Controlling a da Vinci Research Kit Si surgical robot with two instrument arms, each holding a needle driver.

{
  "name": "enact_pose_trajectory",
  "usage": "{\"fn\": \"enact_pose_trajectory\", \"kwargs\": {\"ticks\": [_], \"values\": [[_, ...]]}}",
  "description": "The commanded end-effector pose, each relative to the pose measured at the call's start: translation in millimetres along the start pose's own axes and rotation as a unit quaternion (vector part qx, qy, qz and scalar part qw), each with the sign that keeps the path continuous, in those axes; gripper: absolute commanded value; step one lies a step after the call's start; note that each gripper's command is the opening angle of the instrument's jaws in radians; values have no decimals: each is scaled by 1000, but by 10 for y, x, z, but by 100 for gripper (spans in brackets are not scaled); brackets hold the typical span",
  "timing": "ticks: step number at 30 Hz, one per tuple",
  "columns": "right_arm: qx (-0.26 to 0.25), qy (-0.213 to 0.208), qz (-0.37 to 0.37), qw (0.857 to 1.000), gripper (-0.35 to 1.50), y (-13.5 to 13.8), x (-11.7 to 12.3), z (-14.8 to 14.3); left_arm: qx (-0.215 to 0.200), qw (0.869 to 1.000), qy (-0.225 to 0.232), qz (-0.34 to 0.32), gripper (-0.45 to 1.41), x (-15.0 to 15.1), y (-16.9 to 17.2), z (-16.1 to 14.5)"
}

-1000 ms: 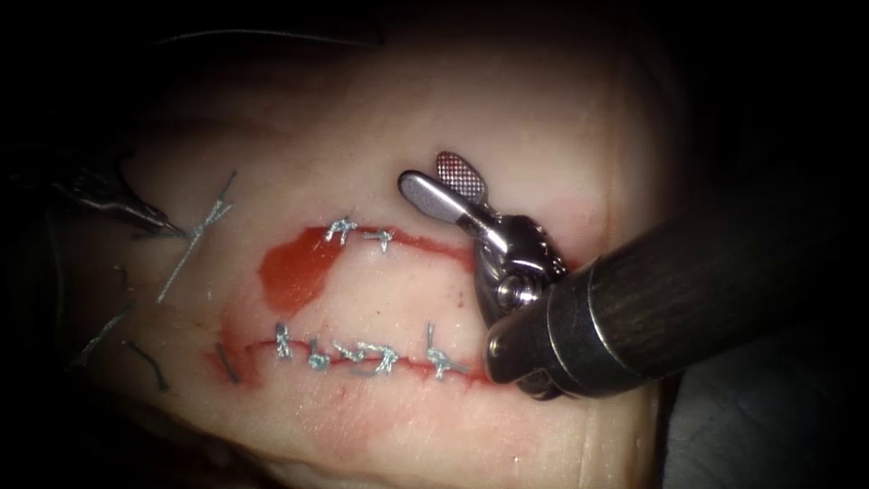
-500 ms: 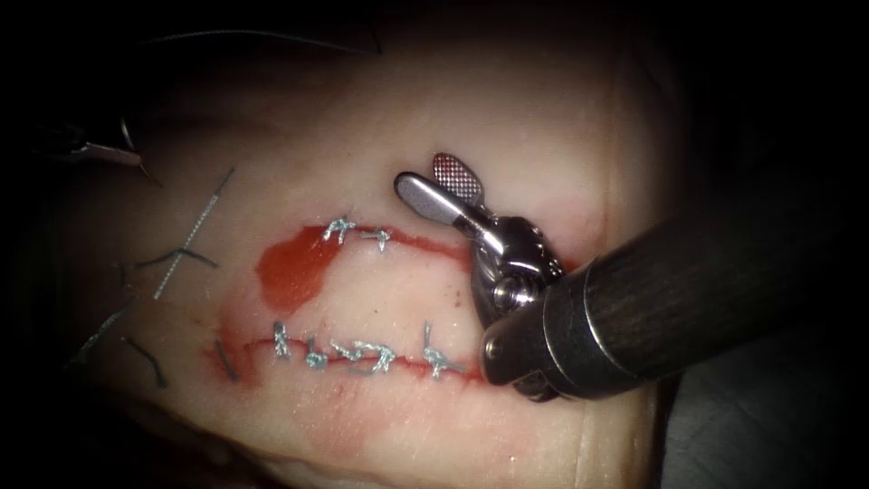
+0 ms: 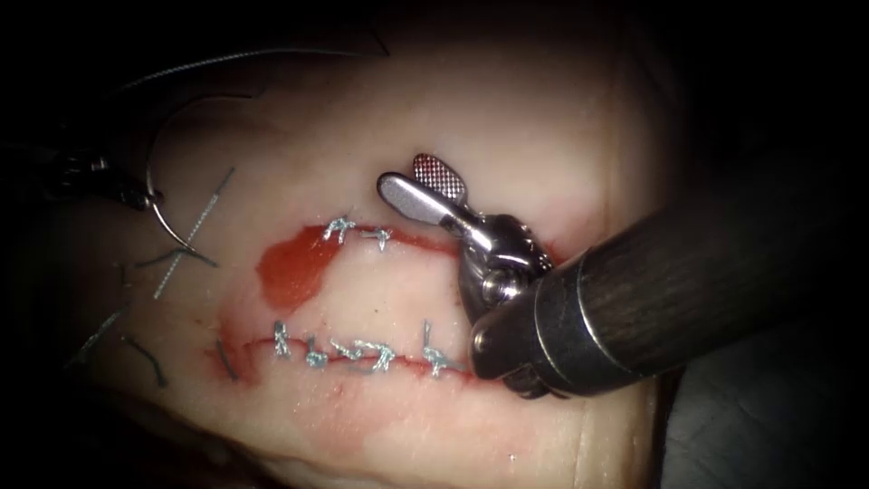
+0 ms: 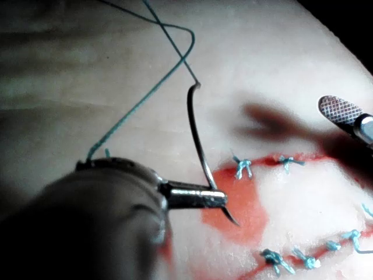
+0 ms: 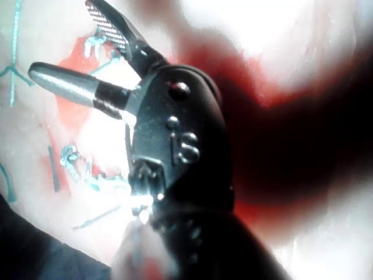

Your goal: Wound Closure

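Needle [image 3: 166, 225] pinched between the pressed-together jaws of the left tool [image 3: 149, 197], at the far left of the tissue [image 3: 507, 100]. Gripped low on the curve, close to the pointed end, with only a short length of tip poking out past the jaws. Blunt end arcing up and away from the tool, thread [image 3: 226, 59] trailing from it toward the far edge. Seen from the left wrist: needle [image 4: 198, 146] crossing the left tool [image 4: 218, 198], tip hanging over the red fluid [image 4: 239, 204]; cannot tell whether touching the surface, but not buried in the tissue. Thread [image 4: 145, 96] looping off the blunt end and back past the tool's body.

Right tool [image 3: 409, 177] coming in from the right, jaws spread wide, holding nothing, hovering just beyond the far cut [image 3: 425, 243] toward its right end. Same spread jaws in the right wrist view [image 5: 64, 38], and one textured jaw face of the right tool in the left wrist view.

Two stitches [image 3: 358, 233] on the far cut, pool of red fluid [image 3: 294, 267] at its left end. Row of stitches [image 3: 353, 355] along the near cut [image 3: 244, 349]. Cut ends of thread [image 3: 186, 244] lying loose on the tissue left of both cuts, near the needle tip.
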Motion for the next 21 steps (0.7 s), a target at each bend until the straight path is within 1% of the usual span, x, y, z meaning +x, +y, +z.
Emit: {"fn": "enact_pose_trajectory", "kwargs": {"ticks": [1,2,3,5,7,9,10,11,12,13,14,15,17,18,20,21], "values": [[0,-3,18,1000,109,0,5,9,11,1000,2,1,-45,-3,7,6],[0,-3,30,1000,109,0,5,9,13,1000,9,-1,-45,-2,5,13],[-2,-3,54,999,104,1,6,10,15,1000,16,-3,-45,-2,4,18],[-2,-3,92,996,101,3,7,10,18,1000,25,-7,-45,-1,1,28],[-5,1,149,989,94,6,10,10,23,999,35,-3,-45,-2,-2,39],[-9,9,208,978,89,10,13,12,26,999,43,6,-45,-2,-5,48],[-12,12,249,968,84,14,17,14,28,999,45,10,-45,-2,-5,52],[-15,13,278,960,77,16,20,16,29,998,49,15,-45,-2,-6,55],[-23,11,300,953,64,20,25,20,32,998,54,23,-45,-2,-6,59],[-38,9,311,949,59,22,28,22,33,998,56,26,-45,-1,-7,63],[-71,4,336,939,61,27,33,28,35,997,52,34,-45,-1,-8,70],[-73,7,344,936,62,29,35,30,35,998,49,34,-45,-1,-8,73],[-77,13,353,932,84,30,37,35,36,998,43,35,-45,-1,-10,80],[-81,16,352,932,91,30,39,38,37,998,42,35,-45,-2,-11,83],[-60,-16,362,930,94,30,41,46,39,998,42,33,-45,-3,-13,92],[-51,-31,365,929,99,29,41,50,40,998,43,32,-45,-2,-13,94]]}}
